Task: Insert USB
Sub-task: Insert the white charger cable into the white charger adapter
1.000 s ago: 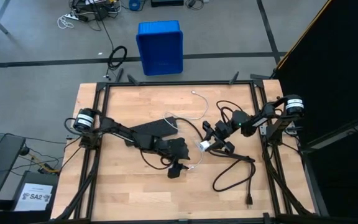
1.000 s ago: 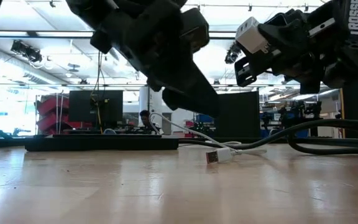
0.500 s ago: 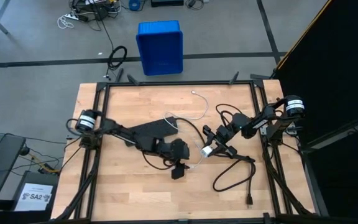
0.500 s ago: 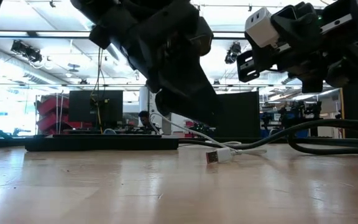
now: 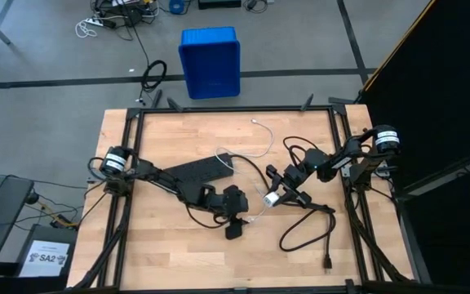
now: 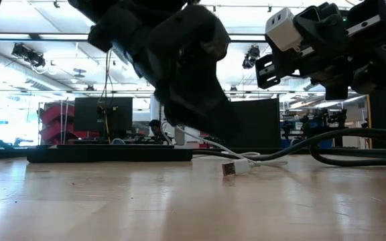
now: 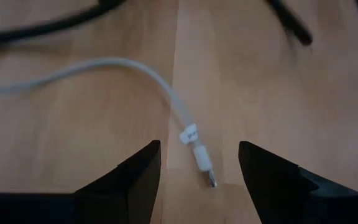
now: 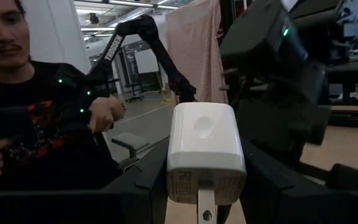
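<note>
The USB [image 7: 166,93] is a thin white cable lying slack in a curve on the wooden table [image 5: 161,253]. Its end carries a small white tag and a short metal plug, flat on the wood. The plug end lies on bare wood, clear of the black cord [image 6: 354,142].

The wooden table [image 5: 170,139] — pale planks inside a black metal frame — stands on a grey floor [image 5: 47,49] crossed by dark lines. Beyond the table's far edge sits a blue plastic bin [image 5: 210,60], and farther off from the bin a tangle of cables [image 5: 113,16] lies on the floor. A black curtain [image 5: 447,90] hangs along one side of the table. Seen level across the table, the room is a wide hall with bright ceiling lights [image 6: 52,20] and a dark monitor [image 6: 103,115]. A person in a dark shirt [image 8: 36,106] sits behind — a pinkish cloth [image 8: 194,53] hangs farther back.
</note>
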Robot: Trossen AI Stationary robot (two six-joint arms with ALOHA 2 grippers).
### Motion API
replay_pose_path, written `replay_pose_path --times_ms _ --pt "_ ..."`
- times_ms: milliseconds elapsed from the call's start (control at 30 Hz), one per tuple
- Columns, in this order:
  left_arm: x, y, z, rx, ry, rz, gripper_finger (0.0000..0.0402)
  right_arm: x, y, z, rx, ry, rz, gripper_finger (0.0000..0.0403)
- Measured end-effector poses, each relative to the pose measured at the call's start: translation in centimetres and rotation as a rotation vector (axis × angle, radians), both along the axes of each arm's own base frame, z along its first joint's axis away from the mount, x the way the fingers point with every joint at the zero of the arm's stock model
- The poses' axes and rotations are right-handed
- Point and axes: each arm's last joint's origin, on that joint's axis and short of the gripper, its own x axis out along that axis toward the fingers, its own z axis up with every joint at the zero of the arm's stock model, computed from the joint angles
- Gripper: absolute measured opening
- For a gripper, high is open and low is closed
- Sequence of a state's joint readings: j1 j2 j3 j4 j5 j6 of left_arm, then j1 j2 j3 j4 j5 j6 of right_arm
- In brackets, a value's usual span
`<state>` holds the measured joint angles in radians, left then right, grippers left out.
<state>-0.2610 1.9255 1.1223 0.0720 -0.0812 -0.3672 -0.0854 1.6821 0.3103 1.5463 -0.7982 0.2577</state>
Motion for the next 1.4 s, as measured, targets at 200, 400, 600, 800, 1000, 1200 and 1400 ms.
replay_pose_path --times_ms 200,400,600,800,1000,1200,1400 --pt "1.6 -0.6 -1.0 0.048 0.081 -0.034 0.0202 0.0 -0.2 0.0 0.008 0.012 -0.009 0.0115" --pt "2.7 -0.8 -1.2 0.074 0.128 -0.044 0.0201 0.0 -0.2 -0.1 0.010 0.020 -0.012 0.0115" --pt "2.7 -0.7 -1.4 0.092 0.145 -0.050 0.0160 0.0 -0.2 -0.2 0.010 0.024 -0.011 0.0115" --pt "2.6 -0.7 -1.4 0.075 0.158 -0.074 0.0075 0.0 -0.2 -0.2 0.011 0.026 -0.012 0.0115" --pt "3.1 -0.7 -1.0 0.116 0.091 -0.137 0.0011 0.0 -0.2 -0.1 0.013 0.025 -0.014 0.0115" --pt "2.9 -0.2 1.8 0.243 -0.032 -0.073 0.0004 0.0 0.2 0.2 0.022 0.005 0.001 0.0115" --pt "-0.7 1.2 4.6 0.305 -0.226 0.058 0.0002 -0.3 0.6 1.1 0.017 -0.032 0.032 0.0115"
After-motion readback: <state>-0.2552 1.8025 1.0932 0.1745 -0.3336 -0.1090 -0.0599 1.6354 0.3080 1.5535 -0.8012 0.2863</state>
